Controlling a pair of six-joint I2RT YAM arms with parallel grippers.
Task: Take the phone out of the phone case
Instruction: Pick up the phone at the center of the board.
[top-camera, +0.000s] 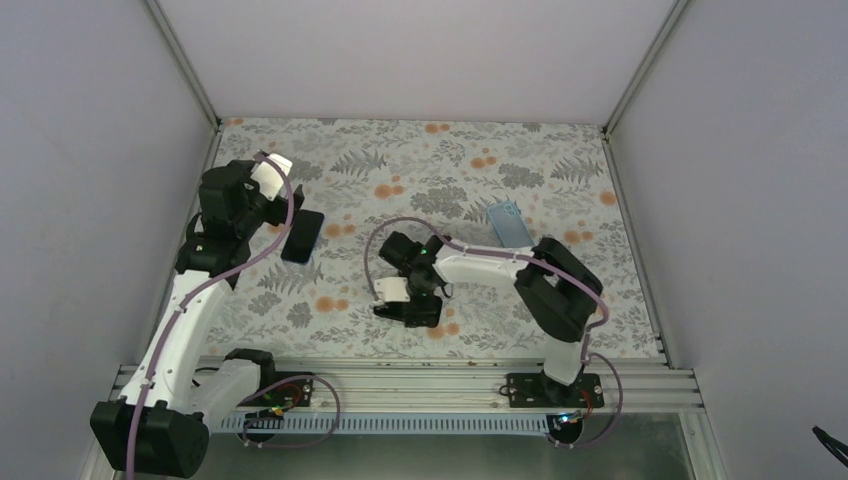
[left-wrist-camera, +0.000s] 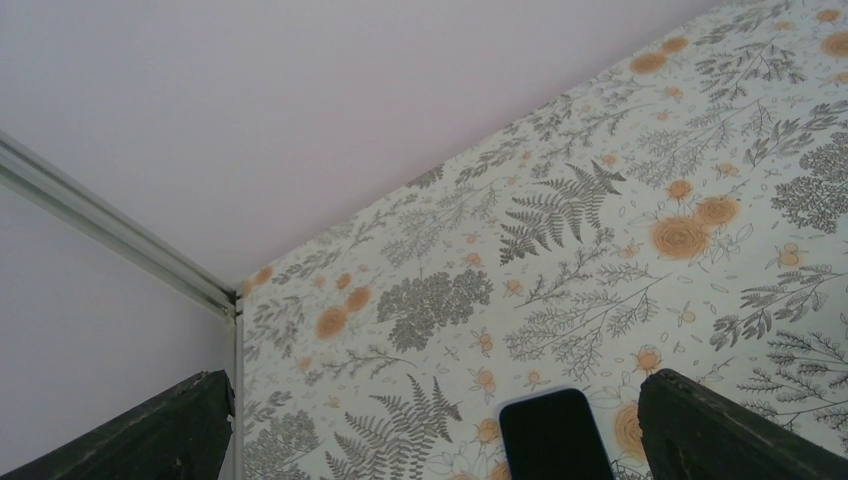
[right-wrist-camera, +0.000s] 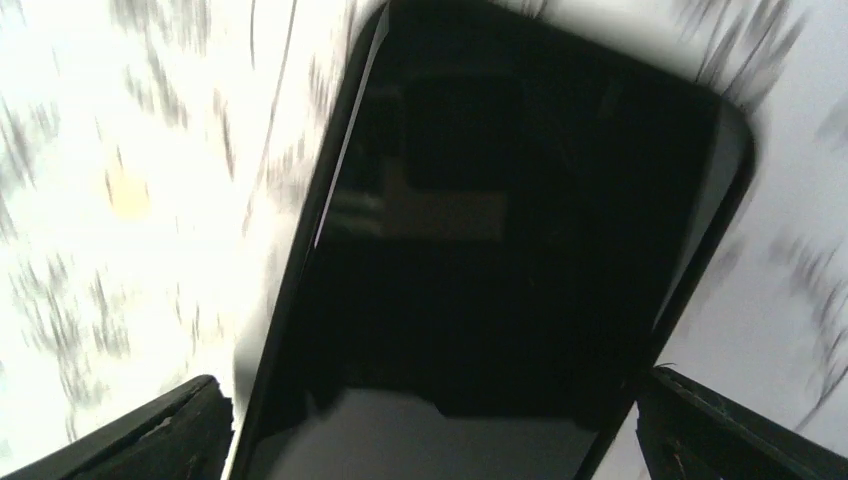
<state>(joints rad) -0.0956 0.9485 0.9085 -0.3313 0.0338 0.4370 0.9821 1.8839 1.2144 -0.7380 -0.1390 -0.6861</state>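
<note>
The right gripper (right-wrist-camera: 440, 440) stood released, fingers spread wide, low over a black phone (right-wrist-camera: 500, 250) lying flat near the middle of the worktop (top-camera: 560, 170), toward its near edge. The left gripper (left-wrist-camera: 430, 440) was likewise released, empty, with a pale-rimmed dark phone (left-wrist-camera: 555, 435) just ahead of it by the left edge. A pale blue flat rectangle (top-camera: 508, 222) lay apart, nearer the right edge.
</note>
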